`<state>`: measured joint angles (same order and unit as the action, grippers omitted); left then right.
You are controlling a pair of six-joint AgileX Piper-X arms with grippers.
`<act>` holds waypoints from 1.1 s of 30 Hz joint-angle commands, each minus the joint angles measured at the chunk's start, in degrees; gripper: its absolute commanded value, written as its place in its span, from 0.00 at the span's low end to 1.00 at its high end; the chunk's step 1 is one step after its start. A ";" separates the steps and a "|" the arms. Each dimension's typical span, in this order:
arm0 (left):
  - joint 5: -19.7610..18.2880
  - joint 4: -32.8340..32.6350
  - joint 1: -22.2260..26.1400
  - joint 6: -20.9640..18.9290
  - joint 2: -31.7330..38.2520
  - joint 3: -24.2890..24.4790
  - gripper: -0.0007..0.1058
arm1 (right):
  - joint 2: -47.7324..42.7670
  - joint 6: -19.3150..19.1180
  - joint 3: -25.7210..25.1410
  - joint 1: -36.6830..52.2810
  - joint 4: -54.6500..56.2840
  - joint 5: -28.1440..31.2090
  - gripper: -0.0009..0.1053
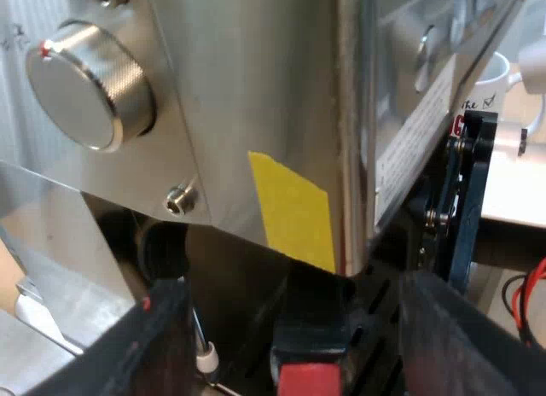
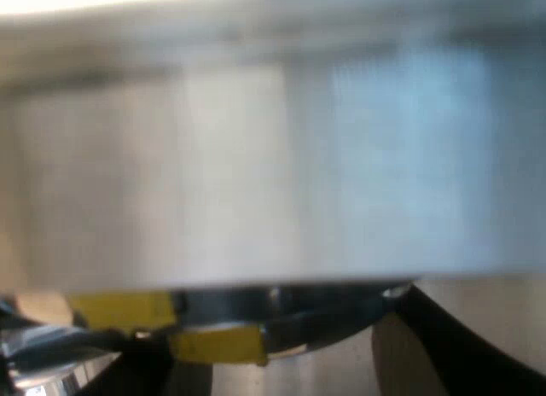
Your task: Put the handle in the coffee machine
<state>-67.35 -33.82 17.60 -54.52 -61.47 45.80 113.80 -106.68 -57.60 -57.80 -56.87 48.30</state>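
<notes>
Though the handle [image 1: 311,332] sits half-hidden under the espresso machine [image 1: 256,114], my left claw [image 1: 290,287] stands released around it.

A pale flat surface [image 1: 514,204] lies beyond the espresso machine [image 1: 256,114].

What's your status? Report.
Left gripper open astride handle. Handle under espresso machine, red end out. Right gripper close against machine. Nothing seen blocking.

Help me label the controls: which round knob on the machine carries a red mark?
The large knurled knob on the espresso machine side panel; its rim has a small red mark. The smaller round controls on the front panel show none.
</notes>
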 commanded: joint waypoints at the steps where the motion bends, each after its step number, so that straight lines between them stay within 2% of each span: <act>1: 0.17 0.26 0.14 -0.96 0.47 0.47 0.52 | -3.68 1.59 -1.62 0.29 -6.35 0.30 0.44; 8: 11.71 1.20 0.14 -0.96 0.47 3.19 0.52 | -3.68 1.59 -1.62 0.29 -7.27 0.30 0.44; 11: 12.87 1.36 0.14 -0.96 0.47 3.39 0.52 | -3.68 1.59 -1.62 0.29 -7.77 0.30 0.44; 13: 17.07 1.99 0.14 -0.96 0.00 3.39 0.52 | -3.68 1.59 -1.62 0.29 -8.00 0.30 0.44; 20: 17.83 1.99 0.14 -0.96 -0.95 3.39 0.52 | -3.68 1.59 -1.62 0.29 -8.01 0.30 0.44; 25: 21.10 5.33 0.14 -0.96 -0.92 3.39 0.52 | -3.68 1.59 -1.62 0.29 -8.01 0.30 0.44; 26: 23.10 7.44 -0.12 -0.96 -0.92 3.39 0.51 | -3.68 1.59 -1.62 0.29 -8.01 0.30 0.44; 29: 25.26 8.46 -0.57 -0.96 -1.12 3.39 0.44 | -3.68 1.59 -1.62 0.29 -8.01 0.30 0.44; 30: 27.20 8.46 -1.69 -0.96 -1.74 3.39 0.31 | -3.68 1.59 -1.62 0.29 -8.01 0.30 0.44; 31: 27.63 8.46 -1.94 -0.96 -1.96 3.39 0.26 | -3.68 1.59 -1.62 0.29 -8.01 0.30 0.44; 33: 31.00 8.46 -3.70 -0.96 -3.16 3.39 0.10 | -3.68 1.59 -1.62 0.29 -8.01 0.30 0.44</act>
<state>-38.25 -26.05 14.64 -54.89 -64.10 48.95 113.80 -106.27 -57.44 -57.80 -57.19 48.63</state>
